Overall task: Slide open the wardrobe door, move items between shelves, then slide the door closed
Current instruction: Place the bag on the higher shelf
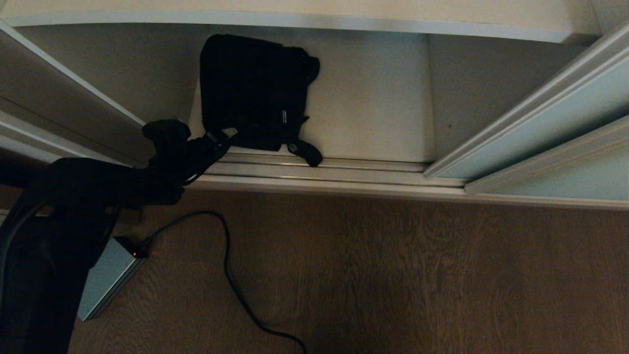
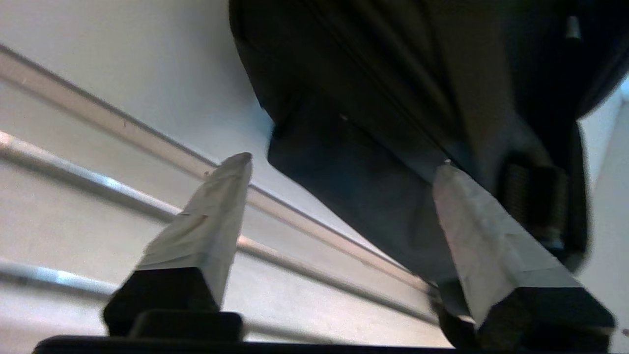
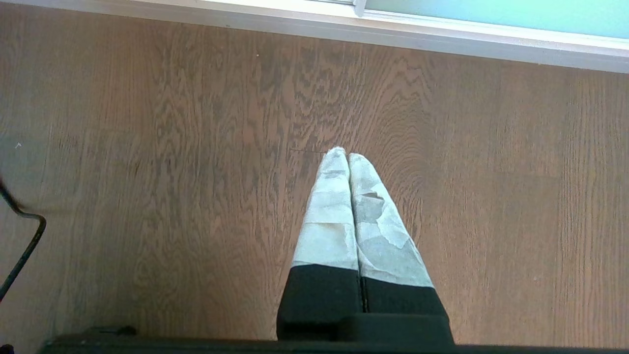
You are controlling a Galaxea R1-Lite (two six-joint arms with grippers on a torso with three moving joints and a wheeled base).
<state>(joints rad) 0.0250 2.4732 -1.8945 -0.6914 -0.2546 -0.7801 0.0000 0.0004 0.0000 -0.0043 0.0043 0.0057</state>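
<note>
Frosted blue-green glass marked the sliding wardrobe door, which stood pushed aside at the right of the head view, leaving the wardrobe interior exposed. That part of the task looked done. Below it ran the grooved metal floor track, and in front lay the brown wooden floor, crossed by a black cable leading to a small grey box.

Inside, the lowest white shelf carried the black bag, lying flat near the front edge, with one strap end drooping over onto the track. An upper shelf showed only as a pale edge along the top of the view; what lay on it could not be seen.

At the left, the left gripper sat low at the bag's near corner. In its wrist view the two taped fingers were spread wide; one stood over the track, the other overlapped the bag's dark fabric, and nothing was pinched between them. Whether the far finger touched the bag could not be told. The bag therefore rested on the shelf on its own, seemingly set down there.

The right gripper hung parked over bare floor, fingers pressed together on nothing.

Judging by this, the move between shelves was at or near its end; drawing the arm clear and sliding the door closed remained.
</note>
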